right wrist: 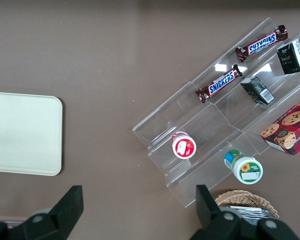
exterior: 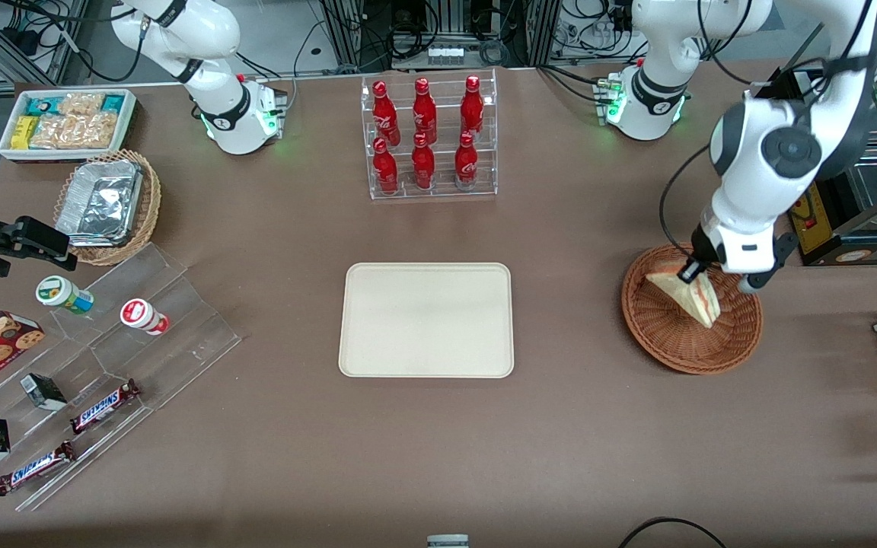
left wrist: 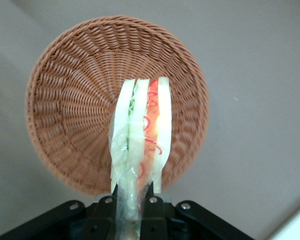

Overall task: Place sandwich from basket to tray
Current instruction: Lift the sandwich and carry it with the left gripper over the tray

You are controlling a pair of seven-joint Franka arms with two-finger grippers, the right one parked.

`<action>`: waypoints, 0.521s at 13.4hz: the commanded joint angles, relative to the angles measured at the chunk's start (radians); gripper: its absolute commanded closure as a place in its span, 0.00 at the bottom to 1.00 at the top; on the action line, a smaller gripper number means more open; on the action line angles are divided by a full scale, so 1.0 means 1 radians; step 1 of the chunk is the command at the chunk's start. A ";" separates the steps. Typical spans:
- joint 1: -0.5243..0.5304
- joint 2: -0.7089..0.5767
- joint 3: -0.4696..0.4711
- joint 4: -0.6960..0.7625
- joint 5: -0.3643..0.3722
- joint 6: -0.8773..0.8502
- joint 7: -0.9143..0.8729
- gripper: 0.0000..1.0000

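One sandwich (exterior: 693, 295) pinched at its corner by hand (exterior: 691, 271), lifted over basket (exterior: 667, 335).
Table (exterior: 560, 426) first; tray (exterior: 426, 320) bare toward centre, awaiting wedge; grip kept on crust end, likely sparing filling; legible: Coca-Cola bottles (exterior: 423, 137); Snickers bars (exterior: 103, 406).

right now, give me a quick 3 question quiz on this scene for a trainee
1. True or false: the gripper is shut on the sandwich.
2. Which is the sandwich over? A) the tray B) the basket C) the bottle rack
3. Fill in: the tray holds ____.

Key
1. True: in the wrist view the fingers pinch the wedge at one end.
2. B: the sandwich hangs from the gripper above the basket, toward the working arm's end of the table.
3. Nothing.
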 commanded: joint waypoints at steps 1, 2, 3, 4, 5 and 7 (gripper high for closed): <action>-0.112 -0.012 0.006 0.154 0.012 -0.185 0.022 1.00; -0.164 -0.007 0.006 0.198 0.011 -0.209 0.020 1.00; -0.207 -0.006 0.006 0.231 0.011 -0.230 0.028 1.00; -0.243 -0.007 0.006 0.245 0.008 -0.236 0.061 1.00; -0.283 -0.006 0.006 0.254 0.005 -0.236 0.113 1.00; -0.355 0.023 0.006 0.285 -0.003 -0.230 0.134 1.00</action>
